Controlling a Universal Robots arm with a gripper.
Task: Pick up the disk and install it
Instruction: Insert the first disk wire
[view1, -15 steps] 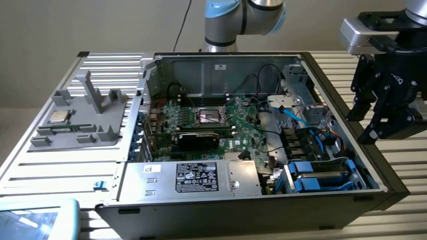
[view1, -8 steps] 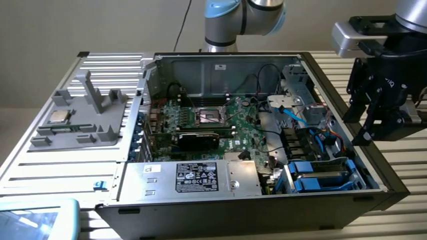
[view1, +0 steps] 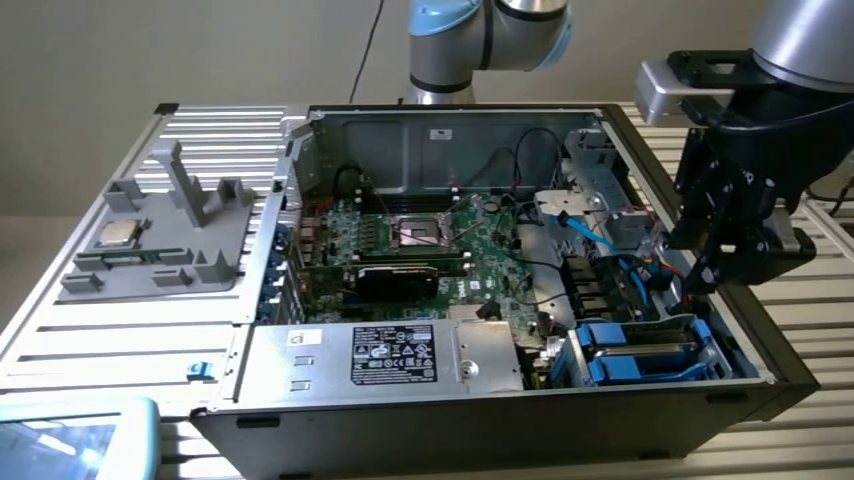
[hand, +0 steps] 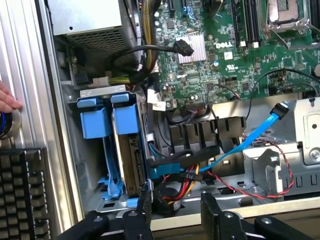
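Slatted table (view1: 80, 330) carries an open black case (view1: 467, 430), side off, interior exposed. Green board (view1: 494, 255) fills the middle of the case, and the silver PSU (view1: 400, 355) with a black label sits at the near wall. A grey jig (view1: 160, 250) lies on the table toward the exterior view's left, with a small chip (view1: 118, 235) on it. The arm (view1: 801, 40) comes in from the exterior view's right. The black gripper (view1: 707, 275) hangs over the case's edge, just beside the drive cage (hand: 102, 92); its fingers (hand: 145, 205) are apart and hold nothing. The disk (hand: 131, 160) stands on edge inside the cage, blue handle toward the camera, in the slot nearer the board (the other slot has a blue carrier (hand: 94, 122), can't tell if there's a drive in it). One fingertip is near the disk's slot; contact can't be told. A light-blue cable (hand: 250, 137) runs across the case floor beside the cage. A hand (hand: 7, 97) rests on the table outside the case, next to a keyboard (hand: 20, 195).
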